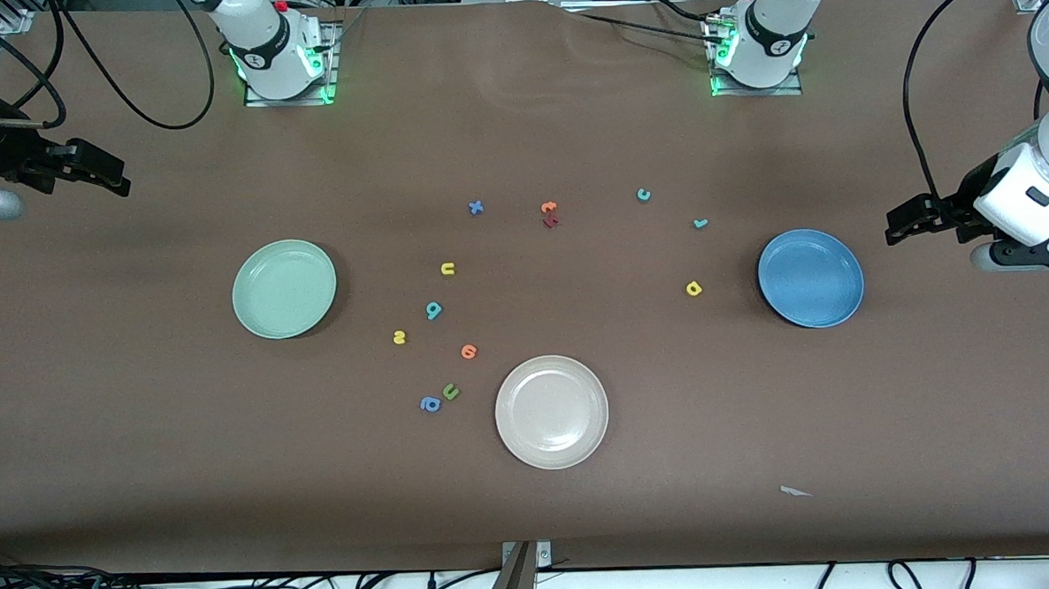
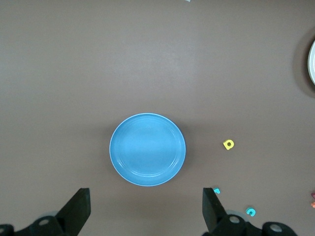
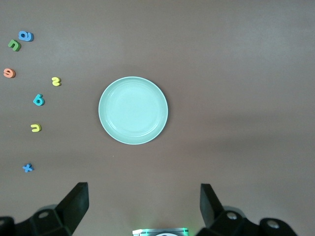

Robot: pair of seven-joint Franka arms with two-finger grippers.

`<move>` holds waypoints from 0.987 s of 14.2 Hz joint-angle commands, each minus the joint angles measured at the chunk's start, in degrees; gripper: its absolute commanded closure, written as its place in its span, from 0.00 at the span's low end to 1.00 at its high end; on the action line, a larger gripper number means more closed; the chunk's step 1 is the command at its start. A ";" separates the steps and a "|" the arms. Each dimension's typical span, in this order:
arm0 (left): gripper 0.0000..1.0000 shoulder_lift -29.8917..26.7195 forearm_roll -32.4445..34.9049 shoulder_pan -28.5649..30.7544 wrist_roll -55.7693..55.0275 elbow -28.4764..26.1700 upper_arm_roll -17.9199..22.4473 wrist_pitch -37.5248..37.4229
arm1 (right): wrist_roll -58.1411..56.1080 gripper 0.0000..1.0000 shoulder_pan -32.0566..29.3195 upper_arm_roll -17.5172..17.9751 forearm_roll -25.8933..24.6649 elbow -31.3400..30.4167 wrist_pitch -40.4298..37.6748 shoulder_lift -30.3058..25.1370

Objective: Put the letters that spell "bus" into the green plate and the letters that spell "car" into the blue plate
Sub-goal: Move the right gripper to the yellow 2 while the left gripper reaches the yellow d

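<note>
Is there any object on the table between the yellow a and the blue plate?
Nothing visible does. The yellow a lies on bare table beside the blue plate, toward the right arm's end. The teal r and teal c lie farther from the camera, off that line.

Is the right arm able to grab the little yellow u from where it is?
Probably yes. The right gripper is open, and the yellow u lies by itself on the table, apart from the green plate and the teal b.
</note>
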 commanded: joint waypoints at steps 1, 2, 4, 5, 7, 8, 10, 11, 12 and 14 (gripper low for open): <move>0.00 1.03 -4.26 -0.09 0.24 -0.44 0.04 -0.09 | -0.11 0.00 0.07 0.05 1.12 1.02 -1.27 0.41; 0.00 1.73 -4.62 -0.44 0.06 -0.52 0.04 0.00 | -0.11 0.00 0.15 0.05 1.21 1.02 -1.53 0.76; 0.00 3.13 -4.71 -0.70 -2.21 -0.52 -0.14 0.18 | -0.03 0.00 0.51 0.05 1.21 0.94 -1.53 1.03; 0.00 3.92 -4.71 -0.79 -3.97 -0.52 -0.58 0.52 | -0.03 0.00 0.59 0.05 1.21 0.94 -1.53 1.38; 0.00 5.94 -4.28 -1.23 -10.54 -0.61 -2.33 2.02 | 0.41 0.00 3.21 0.23 0.94 0.94 -1.53 2.78; 0.01 7.26 -4.10 -1.32 -13.88 -0.70 -3.90 2.89 | 1.28 0.00 4.54 0.23 0.94 0.94 -1.53 3.75; 0.02 9.55 -4.01 -2.19 -18.46 -1.22 -4.97 4.56 | 4.70 0.00 7.87 0.32 0.77 0.85 -1.36 6.29; 0.02 10.51 -4.01 -3.42 -20.84 -2.10 -4.89 6.40 | 6.29 0.00 9.28 0.32 0.42 0.85 -0.58 7.44; 0.01 11.48 -4.01 -4.65 -23.91 -3.24 -4.89 8.50 | 8.22 0.00 10.69 0.32 0.33 0.94 0.82 8.75; 0.01 12.63 -3.05 -6.93 -29.89 -6.40 -4.89 13.08 | 12.78 0.00 13.41 0.32 0.41 0.50 4.86 12.26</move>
